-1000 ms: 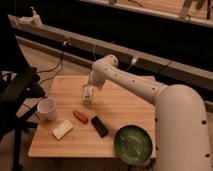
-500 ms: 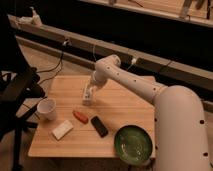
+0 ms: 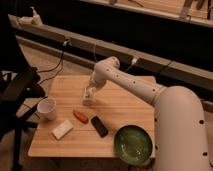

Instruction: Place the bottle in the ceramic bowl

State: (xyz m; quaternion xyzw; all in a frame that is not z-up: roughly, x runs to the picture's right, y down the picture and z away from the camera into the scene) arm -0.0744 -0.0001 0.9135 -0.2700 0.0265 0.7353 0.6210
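My gripper (image 3: 89, 95) hangs from the white arm over the middle of the wooden table (image 3: 125, 95). It is shut on a small pale bottle (image 3: 88, 96), held upright just above the tabletop. The green ceramic bowl (image 3: 133, 144) sits empty at the table's front right corner, well to the right of the gripper and nearer the front edge.
A white cup (image 3: 47, 108) stands at the table's left edge. A red-orange item (image 3: 80, 116), a black bar (image 3: 99, 126) and a pale block (image 3: 62, 129) lie in front of the gripper. A black chair (image 3: 17, 92) is at the left. A rail (image 3: 150, 60) runs behind.
The gripper with the bottle has sunk slightly toward the table and the arm has shifted a little. The things on the table have not moved.
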